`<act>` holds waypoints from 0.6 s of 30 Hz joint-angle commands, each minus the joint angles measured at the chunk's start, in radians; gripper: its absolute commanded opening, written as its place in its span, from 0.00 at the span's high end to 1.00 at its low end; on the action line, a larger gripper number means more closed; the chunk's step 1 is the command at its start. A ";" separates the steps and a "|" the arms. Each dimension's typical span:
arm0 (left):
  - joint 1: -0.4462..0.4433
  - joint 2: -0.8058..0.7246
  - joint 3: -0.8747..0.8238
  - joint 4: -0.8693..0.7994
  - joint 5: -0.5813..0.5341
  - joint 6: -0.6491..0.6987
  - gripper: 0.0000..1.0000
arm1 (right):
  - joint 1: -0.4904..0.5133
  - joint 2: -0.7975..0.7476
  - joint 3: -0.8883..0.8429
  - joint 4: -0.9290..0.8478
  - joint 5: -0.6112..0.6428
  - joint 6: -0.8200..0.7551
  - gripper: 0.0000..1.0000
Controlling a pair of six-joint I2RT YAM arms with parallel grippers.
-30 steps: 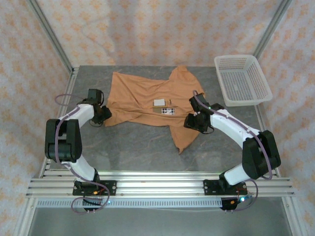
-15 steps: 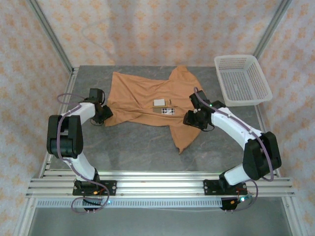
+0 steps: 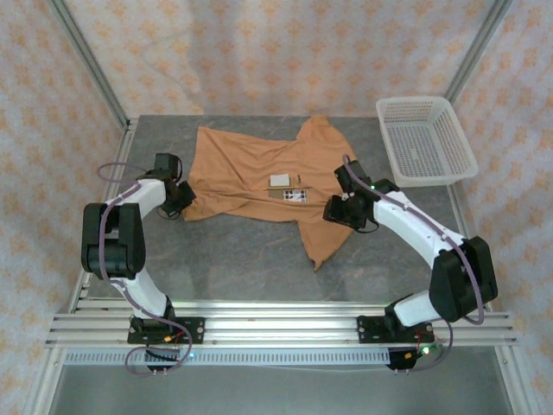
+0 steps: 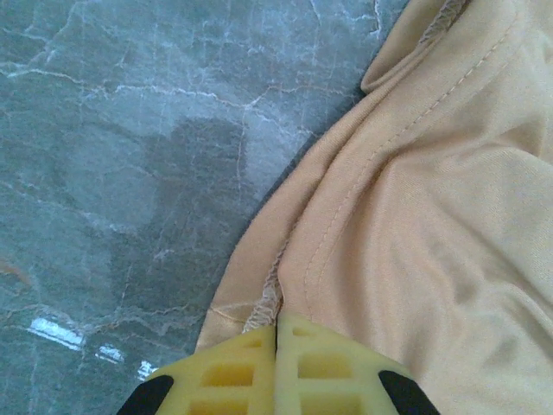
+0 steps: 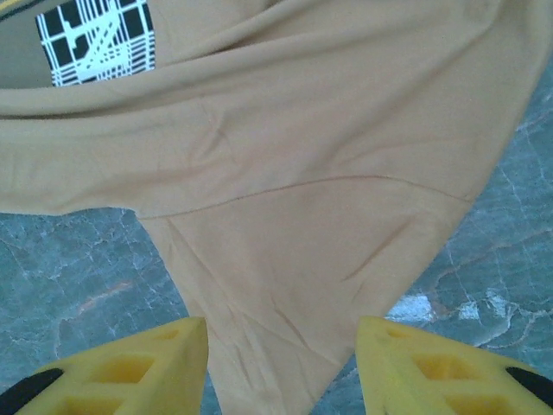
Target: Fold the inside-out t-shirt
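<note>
Top external view: orange-tan t-shirt (image 3: 259, 186) lies spread and rumpled over the far middle of the grey marble table (image 3: 242, 259), one long flap pointing toward the near edge. A small white label (image 3: 280, 180) and a rectangular print patch (image 3: 295, 194) sit side by side near the middle of the cloth. The left gripper (image 3: 183, 201) is at the shirt's left edge, down at table level. The right gripper (image 3: 337, 210) is at the right side, just above where the flap begins. Left wrist view: the left gripper (image 4: 276, 333) has its yellow fingers (image 4: 233, 372) pressed together, with the stitched hem of the t-shirt (image 4: 415, 242) running into the line between them, so it pinches the cloth edge; bare table to the left. Right wrist view: the right gripper (image 5: 283, 333) has its fingers (image 5: 130, 367) spread wide, and the tapering flap of the t-shirt (image 5: 285, 216) lies between them, not clamped. The black-and-white grid print patch (image 5: 95, 39) sits at top left. A white plastic basket (image 3: 425, 138) stands at the far right corner, apart from the shirt.
</note>
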 commanded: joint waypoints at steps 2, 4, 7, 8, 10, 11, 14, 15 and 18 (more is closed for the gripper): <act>0.006 -0.098 0.027 -0.047 -0.007 -0.045 1.00 | 0.018 -0.074 -0.096 -0.029 -0.017 0.046 0.52; 0.006 -0.145 0.039 -0.064 0.009 -0.060 1.00 | 0.037 -0.107 -0.159 -0.009 -0.057 0.078 0.52; 0.006 -0.210 0.063 -0.081 0.036 -0.089 1.00 | 0.100 -0.125 -0.235 0.019 -0.110 0.123 0.54; 0.005 -0.229 0.071 -0.086 0.044 -0.097 1.00 | 0.128 -0.123 -0.258 0.033 -0.120 0.140 0.54; 0.006 -0.255 0.094 -0.098 0.056 -0.105 1.00 | 0.172 -0.110 -0.289 0.066 -0.125 0.171 0.54; 0.006 -0.263 0.104 -0.105 0.065 -0.108 1.00 | 0.190 -0.101 -0.304 0.091 -0.130 0.188 0.54; 0.006 -0.271 0.116 -0.111 0.082 -0.113 1.00 | 0.214 -0.071 -0.325 0.176 -0.126 0.224 0.52; 0.006 -0.272 0.116 -0.114 0.085 -0.113 1.00 | 0.214 -0.059 -0.326 0.197 -0.106 0.233 0.51; 0.006 -0.274 0.112 -0.120 0.084 -0.110 1.00 | 0.214 -0.024 -0.322 0.265 -0.014 0.256 0.51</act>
